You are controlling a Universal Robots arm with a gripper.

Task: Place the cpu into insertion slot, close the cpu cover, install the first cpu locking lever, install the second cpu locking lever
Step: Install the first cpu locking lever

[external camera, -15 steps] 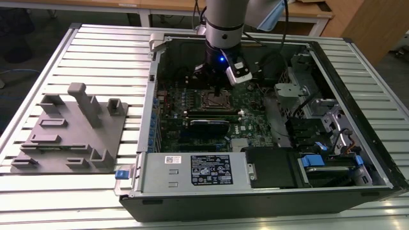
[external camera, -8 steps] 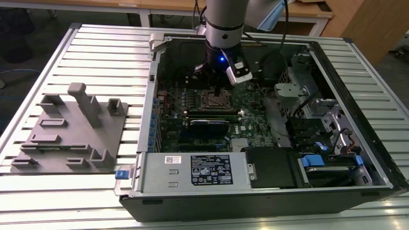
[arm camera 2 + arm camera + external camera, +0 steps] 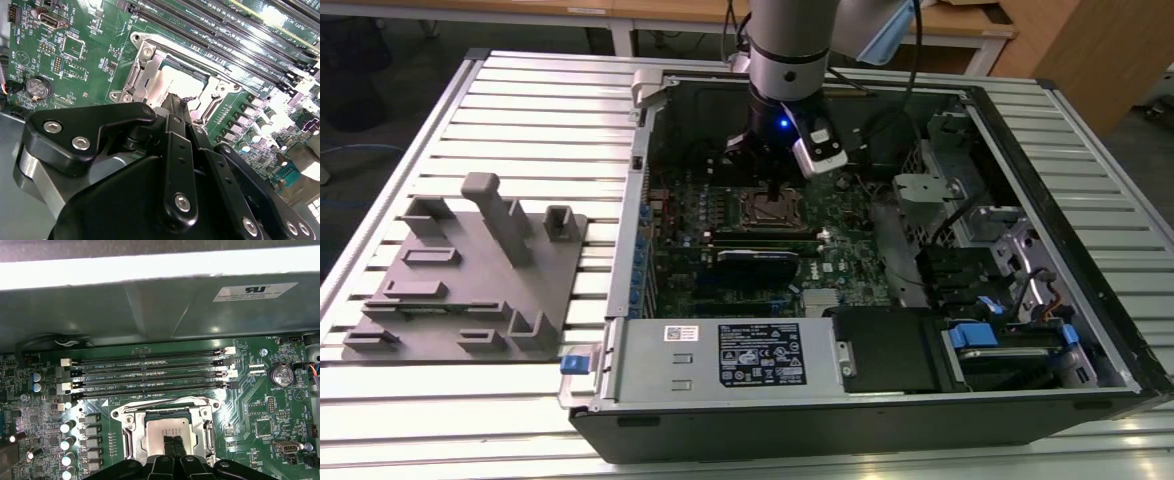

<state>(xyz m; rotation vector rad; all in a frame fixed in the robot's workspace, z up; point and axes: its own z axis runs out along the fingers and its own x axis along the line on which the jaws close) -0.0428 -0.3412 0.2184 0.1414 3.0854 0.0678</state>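
End effector (image 3: 174, 446) hangs low inside the open computer case (image 3: 1067, 150), fingertips drawn together, tips resting on the silver top of the cpu (image 3: 167, 429). They pinch nothing; they look clenched against each other.

The cpu sits in the insertion slot (image 3: 169, 410), directly beneath the end effector. The cpu cover (image 3: 129, 432) frames the chip, its silver rails flanking the fingertips on both sides; in the second wrist view the cover (image 3: 145, 75) looks down over the socket.

Just beyond the fingertips, past the slot: four long black memory slots (image 3: 150, 372) in parallel, all unfilled. Off to one side of the socket, a column of small silver capacitors (image 3: 66, 440); on the other side, one round coin battery (image 3: 282, 374).

Exterior view: arm (image 3: 790, 50) comes down from above into the case. Well apart from the end effector, on the slatted counter (image 3: 520, 90) at the exterior view's left, one grey fixture tray (image 3: 467, 290) with upright posts. Nearer the viewer than the end effector, a power supply box (image 3: 720, 355) with label.
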